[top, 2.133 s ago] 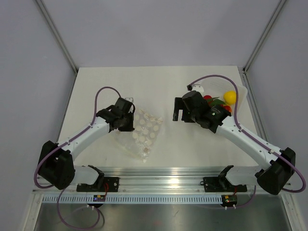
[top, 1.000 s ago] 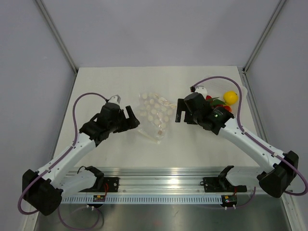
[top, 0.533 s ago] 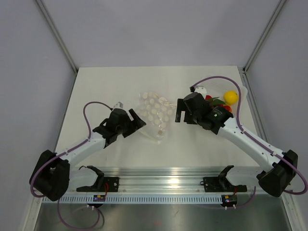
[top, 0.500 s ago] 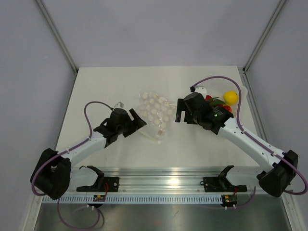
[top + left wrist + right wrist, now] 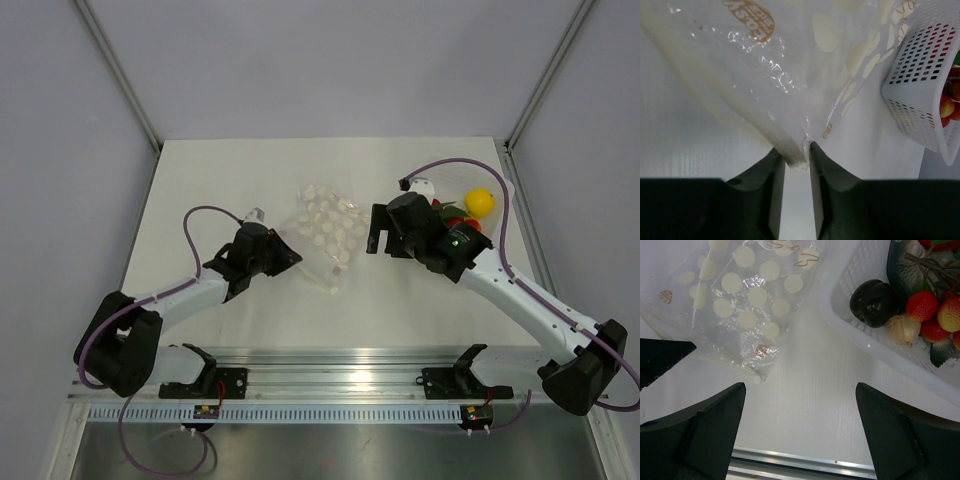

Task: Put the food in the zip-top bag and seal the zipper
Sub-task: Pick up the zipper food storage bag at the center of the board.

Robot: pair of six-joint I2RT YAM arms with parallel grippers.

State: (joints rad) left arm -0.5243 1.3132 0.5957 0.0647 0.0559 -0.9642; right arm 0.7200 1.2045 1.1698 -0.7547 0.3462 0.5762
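The zip-top bag (image 5: 325, 235), clear with cream dots, lies mid-table. My left gripper (image 5: 290, 258) sits at its near-left corner. In the left wrist view the left gripper (image 5: 797, 160) is shut on the end of the pale zipper (image 5: 740, 115), with the bag (image 5: 765, 75) spreading beyond. My right gripper (image 5: 375, 235) hovers open just right of the bag, nothing between its fingers (image 5: 695, 425). The food, a yellow lemon (image 5: 479, 201), a dark round piece (image 5: 873, 302) and red strawberries (image 5: 922, 305), sits in a white basket (image 5: 505, 200) at the right.
The white perforated basket (image 5: 920, 85) stands close to the bag's right side; its rim (image 5: 840, 295) runs diagonally past my right gripper. An aluminium rail (image 5: 805, 460) borders the table's near edge. Grey walls enclose the back and sides.
My left gripper has reached in to the bag's near-left corner and narrowed its jaws onto the zipper end. The bag shifted slightly away. The right arm has barely moved.
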